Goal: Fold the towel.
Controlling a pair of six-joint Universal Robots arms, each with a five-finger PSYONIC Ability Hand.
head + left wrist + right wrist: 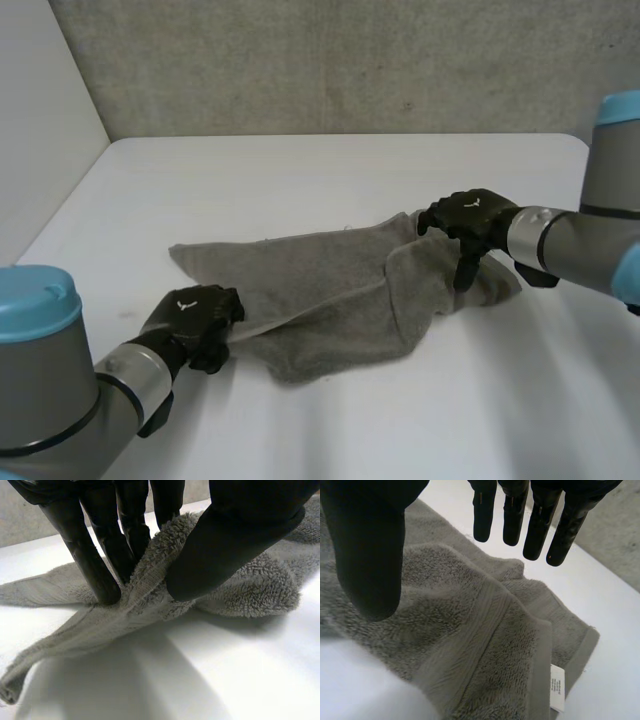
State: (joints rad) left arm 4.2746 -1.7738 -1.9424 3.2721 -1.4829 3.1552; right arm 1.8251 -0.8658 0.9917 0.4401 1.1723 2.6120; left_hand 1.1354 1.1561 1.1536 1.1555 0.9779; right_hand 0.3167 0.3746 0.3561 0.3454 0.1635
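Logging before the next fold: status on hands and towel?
Left hand pinching towel at its left edge. Right hand open over towel's right end, no grip. Towel rumpled, partly lapped over itself on table. Nothing in the way.

Grey arms (585,245), light-blue caps (35,300), black hands (192,318), perhaps white-marked.

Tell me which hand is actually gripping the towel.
The left hand: its thumb and fingers pinch the towel at its edge. The right hand is open, fingers straight over the towel.
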